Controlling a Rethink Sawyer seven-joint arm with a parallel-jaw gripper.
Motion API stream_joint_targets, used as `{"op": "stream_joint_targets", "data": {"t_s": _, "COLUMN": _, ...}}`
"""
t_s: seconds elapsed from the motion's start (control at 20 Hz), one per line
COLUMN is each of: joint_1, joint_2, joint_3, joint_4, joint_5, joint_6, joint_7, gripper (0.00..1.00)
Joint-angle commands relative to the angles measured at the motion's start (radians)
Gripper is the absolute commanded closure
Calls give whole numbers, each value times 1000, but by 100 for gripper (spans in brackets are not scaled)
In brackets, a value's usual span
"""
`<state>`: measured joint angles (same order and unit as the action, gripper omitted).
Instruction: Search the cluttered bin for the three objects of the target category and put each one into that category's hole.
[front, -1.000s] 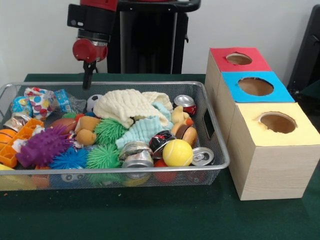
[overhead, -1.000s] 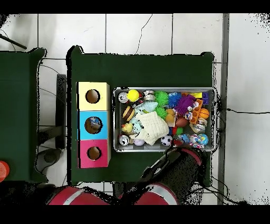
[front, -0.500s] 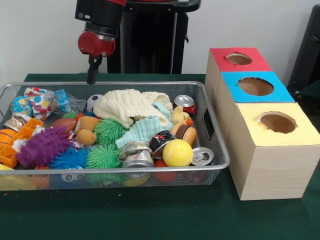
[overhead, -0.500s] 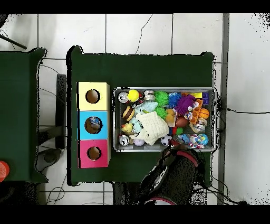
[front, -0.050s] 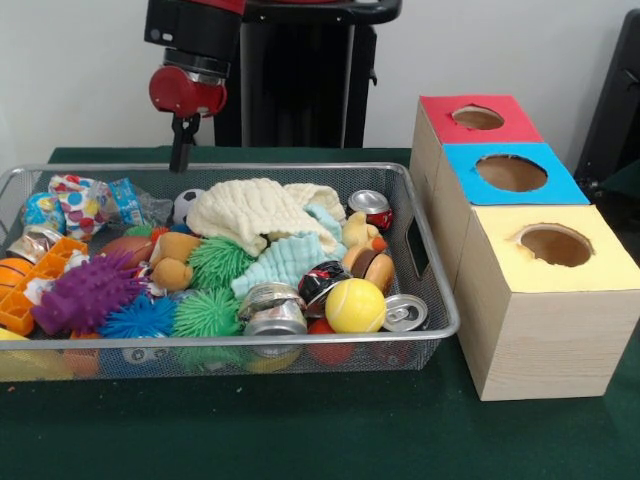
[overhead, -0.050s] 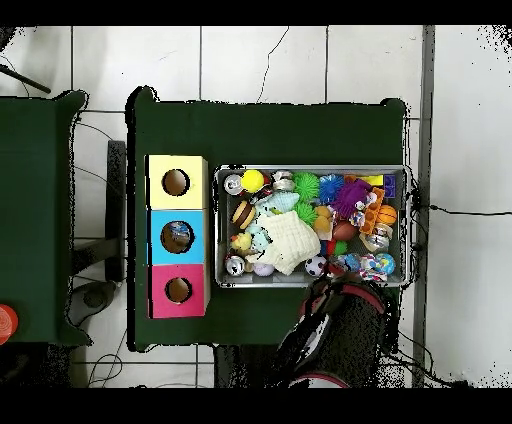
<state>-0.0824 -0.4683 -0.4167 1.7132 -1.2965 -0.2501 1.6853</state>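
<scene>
A wire mesh bin (front, -0.050s: 425, 265) is crammed with toys, cloths and cans. Silver cans lie at the back right (front, -0.050s: 369, 203), front right (front, -0.050s: 405, 312) and front middle (front, -0.050s: 272, 300). A yellow tennis ball (front, -0.050s: 354, 304), a small soccer ball (front, -0.050s: 185, 203) and green spiky balls (front, -0.050s: 205, 312) show too. My gripper (front, -0.050s: 181, 160) hangs shut and empty above the bin's far rim, left of centre, touching nothing. To the right stand three boxes with holes: red (front, -0.050s: 500, 128), blue (front, -0.050s: 555, 185), yellow (front, -0.050s: 600, 265). In the overhead view the arm (overhead, -0.050s: 335, 305) covers the bin's lower edge (overhead, -0.050s: 312, 284).
A cream cloth (front, -0.050s: 250, 212) and a teal cloth (front, -0.050s: 285, 260) cover the bin's middle. A purple spiky toy (front, -0.050s: 85, 292), an orange tray (front, -0.050s: 30, 285) and snack packets (front, -0.050s: 80, 200) fill the left end. Something lies inside the blue box's hole (overhead, -0.050s: 177, 237).
The gripper has barely moved and is still above the bin's far rim. Nothing in the bin has moved.
</scene>
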Motion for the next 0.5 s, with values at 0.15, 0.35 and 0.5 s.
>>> {"op": "stream_joint_targets", "data": {"t_s": 0.15, "joint_1": -34, "joint_2": 12, "joint_3": 166, "joint_4": -4, "joint_5": -11, "joint_6": 73, "joint_7": 135, "gripper": 100}}
{"op": "stream_joint_targets", "data": {"t_s": 0.35, "joint_1": -36, "joint_2": 19, "joint_3": 165, "joint_4": -8, "joint_5": 3, "joint_6": 72, "joint_7": 121, "gripper": 100}}
{"op": "stream_joint_targets", "data": {"t_s": 0.5, "joint_1": -33, "joint_2": 22, "joint_3": 160, "joint_4": -9, "joint_5": 14, "joint_6": 68, "joint_7": 114, "gripper": 100}}
